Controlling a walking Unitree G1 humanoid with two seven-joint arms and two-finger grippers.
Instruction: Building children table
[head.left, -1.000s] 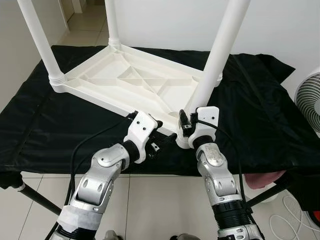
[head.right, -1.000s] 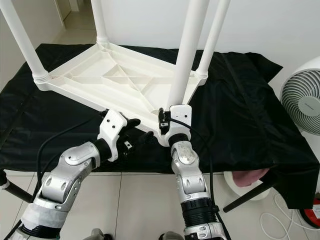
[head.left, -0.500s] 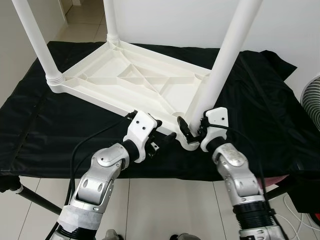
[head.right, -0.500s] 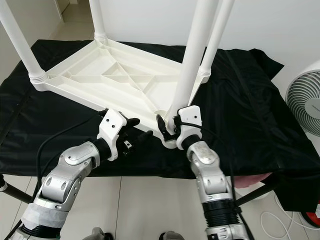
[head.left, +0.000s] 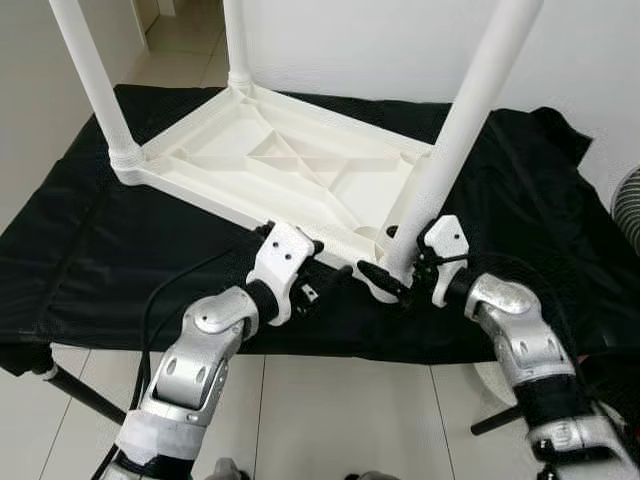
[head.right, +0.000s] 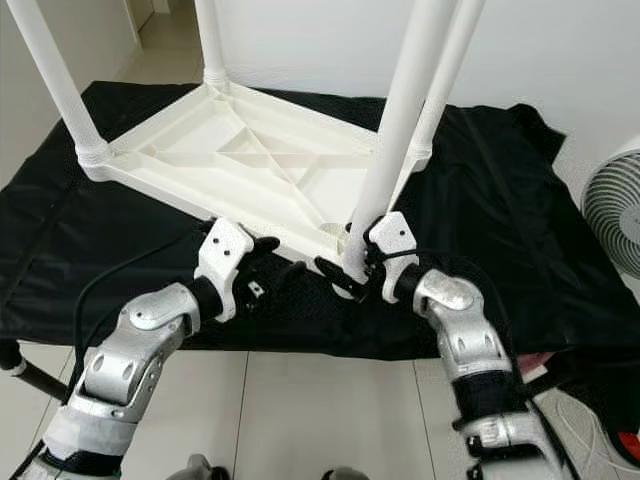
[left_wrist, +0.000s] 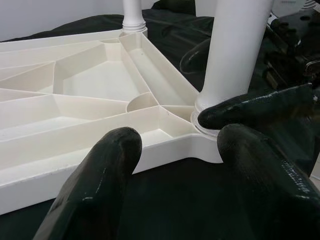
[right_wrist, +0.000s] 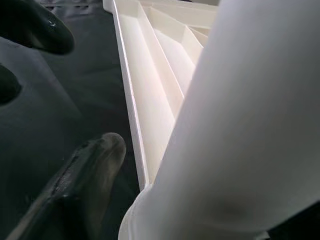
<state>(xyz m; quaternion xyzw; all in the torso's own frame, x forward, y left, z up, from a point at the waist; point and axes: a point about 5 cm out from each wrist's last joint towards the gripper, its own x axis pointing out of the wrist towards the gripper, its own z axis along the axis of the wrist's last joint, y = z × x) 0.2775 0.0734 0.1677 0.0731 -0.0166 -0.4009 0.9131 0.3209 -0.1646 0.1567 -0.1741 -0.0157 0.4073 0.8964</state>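
— Since a second ago, what has changed?

— Your right gripper has swung out from straight in front of the near leg to its right side, the forearm now coming in at an angle. Your left gripper has barely shifted; it sits just left of that leg's socket, at the near edge of the upturned tabletop.

— How are the fingers?

— Your left gripper's fingers are spread wide, holding nothing, with the tabletop's rim between them in the left wrist view. Your right gripper's fingers are parted around the foot of the leg, one black fingertip beside it; whether they press on it, you cannot tell.

— How far along are you?

— All four legs stand upright in their corners, so assembly looks almost done. Judging by your right gripper's place, seating this last leg is what remains, then turning the table over.

— And the surroundings?

— A black cloth covers the work surface beyond both grippers; pale floor tiles below, a white wall behind, a white fan off to the right gripper's side.
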